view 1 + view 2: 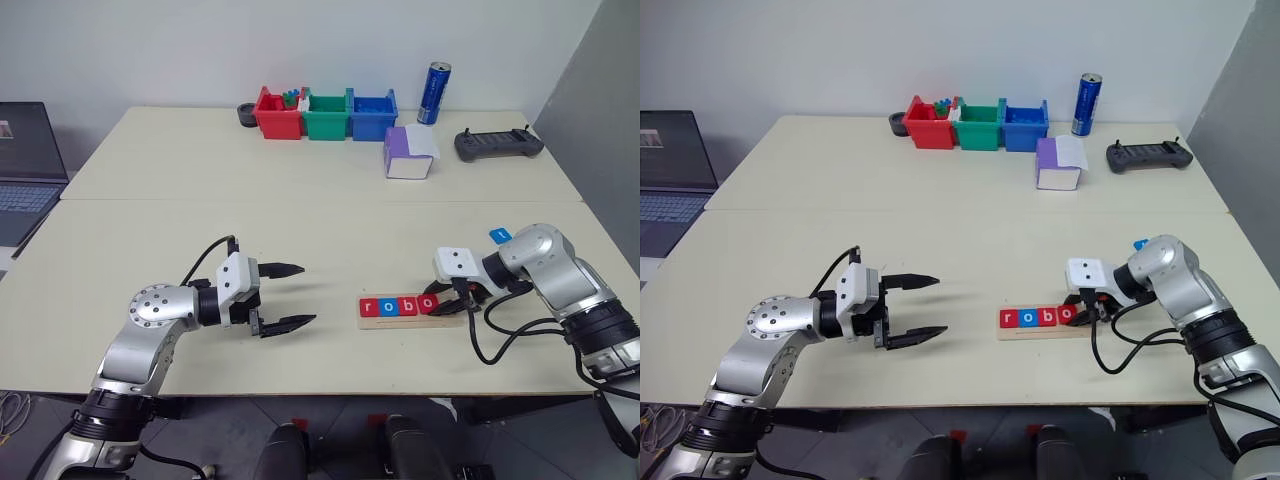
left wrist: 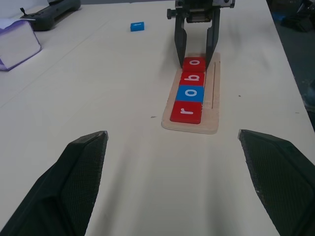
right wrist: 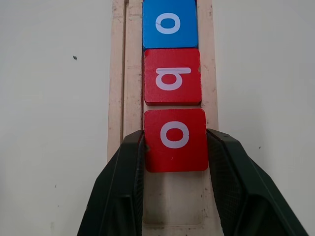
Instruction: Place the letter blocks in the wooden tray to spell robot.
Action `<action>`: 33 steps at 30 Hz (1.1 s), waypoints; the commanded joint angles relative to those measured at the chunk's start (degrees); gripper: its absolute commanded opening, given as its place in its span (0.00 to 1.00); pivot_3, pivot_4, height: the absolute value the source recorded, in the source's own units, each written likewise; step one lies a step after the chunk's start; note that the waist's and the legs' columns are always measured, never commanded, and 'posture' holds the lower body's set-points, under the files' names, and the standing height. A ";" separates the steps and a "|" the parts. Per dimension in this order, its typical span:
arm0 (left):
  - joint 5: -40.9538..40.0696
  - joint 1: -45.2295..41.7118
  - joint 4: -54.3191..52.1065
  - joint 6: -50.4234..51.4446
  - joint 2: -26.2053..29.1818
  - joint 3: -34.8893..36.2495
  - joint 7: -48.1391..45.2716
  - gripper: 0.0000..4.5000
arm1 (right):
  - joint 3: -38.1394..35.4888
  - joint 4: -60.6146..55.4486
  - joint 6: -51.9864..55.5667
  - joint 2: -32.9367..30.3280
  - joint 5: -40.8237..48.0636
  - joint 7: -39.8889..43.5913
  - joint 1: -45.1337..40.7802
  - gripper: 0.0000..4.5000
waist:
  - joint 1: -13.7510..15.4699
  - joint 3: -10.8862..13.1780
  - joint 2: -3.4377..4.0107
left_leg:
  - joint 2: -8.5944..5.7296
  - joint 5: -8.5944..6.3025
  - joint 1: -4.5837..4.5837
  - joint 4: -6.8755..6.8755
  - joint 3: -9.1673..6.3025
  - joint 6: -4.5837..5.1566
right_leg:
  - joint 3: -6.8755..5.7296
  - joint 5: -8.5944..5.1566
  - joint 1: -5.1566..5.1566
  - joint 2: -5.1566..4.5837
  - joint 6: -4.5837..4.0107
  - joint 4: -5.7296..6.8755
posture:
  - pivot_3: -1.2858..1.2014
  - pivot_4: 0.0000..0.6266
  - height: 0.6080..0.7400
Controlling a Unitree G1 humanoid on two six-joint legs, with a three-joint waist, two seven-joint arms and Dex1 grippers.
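Our right gripper [image 3: 174,147] is clamped on the red second "o" block [image 3: 174,139], which sits in the wooden tray [image 2: 215,93] near the table's front edge, right of "r", "o", "b". We should seat it flat, flush against the red "b" block [image 3: 172,76], then release straight up without dragging. The blue block [image 2: 137,26] lies farther back. Our left gripper [image 1: 283,296] hangs spread wide, empty, well left.

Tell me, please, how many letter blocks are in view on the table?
5. Four sit in the wooden tray: red r, blue o, red b, and red o between the right gripper fingers. A blue block lies apart on the table.
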 commanded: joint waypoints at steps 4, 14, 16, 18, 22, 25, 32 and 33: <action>-0.64 0.14 -1.93 0.02 0.33 0.88 0.38 1.00 | 0.18 -2.73 1.68 0.48 0.06 0.53 -1.51 0.32 | 0.00 0.00 0.00 | 0.00 0.00 0.00 0.00 0.00 0.00 | -0.01 0.00 0.00 0.00 0.00 0.00 | 0.52 0.24 1.00; -0.49 0.18 -1.84 -0.08 0.38 0.82 0.34 1.00 | 0.66 -3.51 2.74 0.40 -0.79 -0.37 -1.53 0.32 | 0.02 0.00 0.00 | 0.00 0.00 -0.02 -0.01 0.00 0.00 | -0.01 0.00 0.00 0.00 0.00 -0.02 | 0.52 0.24 1.00; -0.47 0.20 -1.88 -0.08 0.40 0.81 0.34 1.00 | 0.83 -3.07 2.47 0.30 -1.39 -0.83 -1.69 0.32 | 0.01 0.00 0.00 | 0.00 0.00 -0.02 -0.01 0.00 0.00 | -0.01 0.00 0.00 0.00 0.00 -0.02 | 0.52 0.24 1.00; -0.47 0.19 -1.87 -0.06 0.44 0.84 0.31 1.00 | 1.09 -3.04 2.61 0.08 -1.73 -0.69 -1.76 0.32 | 0.01 0.00 0.00 | 0.00 0.00 -0.01 -0.01 0.00 0.00 | -0.01 0.00 0.00 0.00 0.00 -0.01 | 0.52 0.24 1.00; -0.47 0.18 -1.86 -0.07 0.53 0.89 0.27 1.00 | 1.06 -3.06 4.11 0.18 -2.03 -1.00 -1.84 0.32 | 0.03 0.00 0.00 | 0.00 0.00 -0.01 -0.01 0.00 0.00 | -0.01 0.00 0.00 0.00 0.00 -0.01 | 0.52 0.24 1.00; -0.48 0.18 -1.85 -0.06 0.53 0.87 0.23 1.00 | 0.79 -3.51 5.01 0.32 -1.59 -0.93 -1.89 0.55 | 0.03 0.00 0.00 | 0.00 0.00 -0.02 -0.01 0.00 0.00 | -0.01 0.00 0.00 0.00 0.00 -0.02 | 0.52 0.24 1.00; -0.42 -0.08 -1.53 -0.15 0.43 0.76 0.14 1.00 | -0.50 -4.85 6.38 -0.41 0.59 0.57 -1.84 0.99 | 0.02 0.00 0.00 | 0.00 0.00 -0.02 -0.01 -0.01 0.00 | -0.01 0.00 0.00 0.00 0.00 -0.02 | 0.52 0.24 1.00; -0.42 -0.09 -1.52 -0.16 0.43 0.76 0.14 1.00 | -0.90 -5.12 6.44 -0.74 1.24 0.98 -1.81 0.99 | 0.03 0.00 0.00 | 0.00 0.00 -0.02 -0.01 -0.01 0.00 | -0.01 0.00 -0.01 0.00 0.00 -0.03 | 0.52 0.24 1.00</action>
